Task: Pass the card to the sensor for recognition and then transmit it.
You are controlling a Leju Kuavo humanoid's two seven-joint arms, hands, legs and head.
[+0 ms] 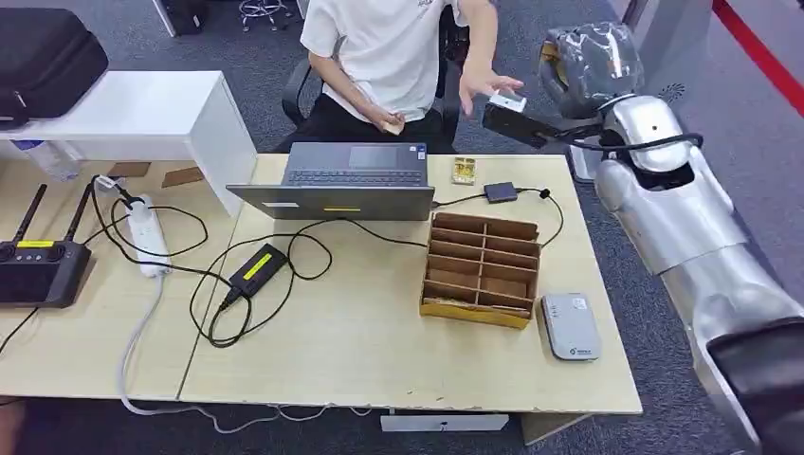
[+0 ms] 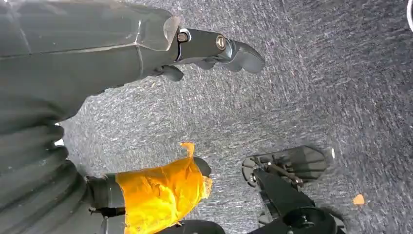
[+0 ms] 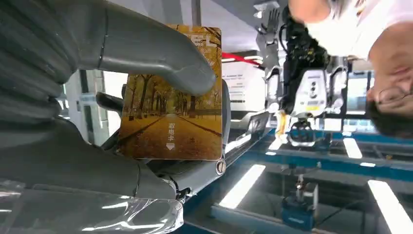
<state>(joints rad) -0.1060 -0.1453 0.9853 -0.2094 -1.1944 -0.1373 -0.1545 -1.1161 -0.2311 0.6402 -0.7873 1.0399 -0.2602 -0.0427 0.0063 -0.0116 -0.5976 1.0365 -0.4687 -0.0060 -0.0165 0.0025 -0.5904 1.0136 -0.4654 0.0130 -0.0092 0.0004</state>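
1. While the right hand [image 3: 146,122] grips the card [image 3: 171,97] far right, past the worktop [image 1: 379,360], the person's hand [image 1: 485,81] reaches for it.
2. Handover looks under way; the person's grasp and the release remain.
3. The sensor [image 1: 571,326] lies near right.
4. The left hand [image 2: 214,48] hangs open.
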